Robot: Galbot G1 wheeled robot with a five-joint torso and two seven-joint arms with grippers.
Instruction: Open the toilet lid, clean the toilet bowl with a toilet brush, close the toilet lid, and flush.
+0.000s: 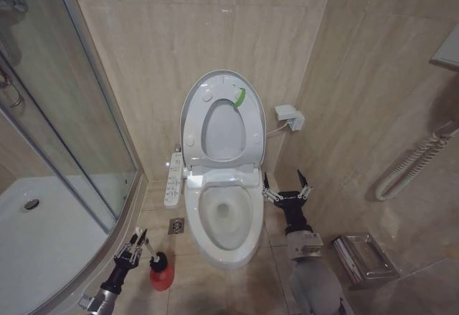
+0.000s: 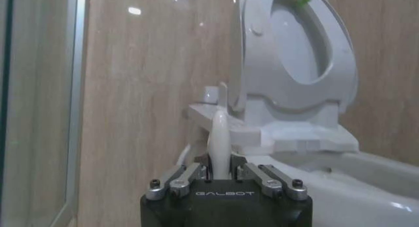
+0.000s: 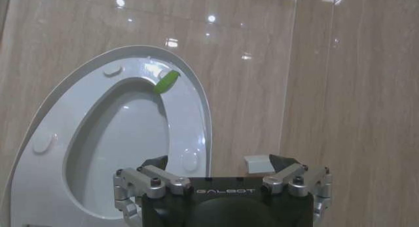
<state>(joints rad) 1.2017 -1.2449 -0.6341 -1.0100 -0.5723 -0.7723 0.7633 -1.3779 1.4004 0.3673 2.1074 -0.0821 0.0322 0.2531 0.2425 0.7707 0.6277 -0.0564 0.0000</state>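
Fetching the toilet brush from its red holder left of the toilet bowl, toilet lid already up: left pincer pinches the handle, right pincer hangs spread beside the bowl; next needs a straight lift, probably.

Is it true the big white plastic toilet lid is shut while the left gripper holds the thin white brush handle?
Not quite. The big glossy white plastic toilet lid stands open against the wall, as the head view shows. The left gripper is indeed closed on the thin white toilet brush handle.
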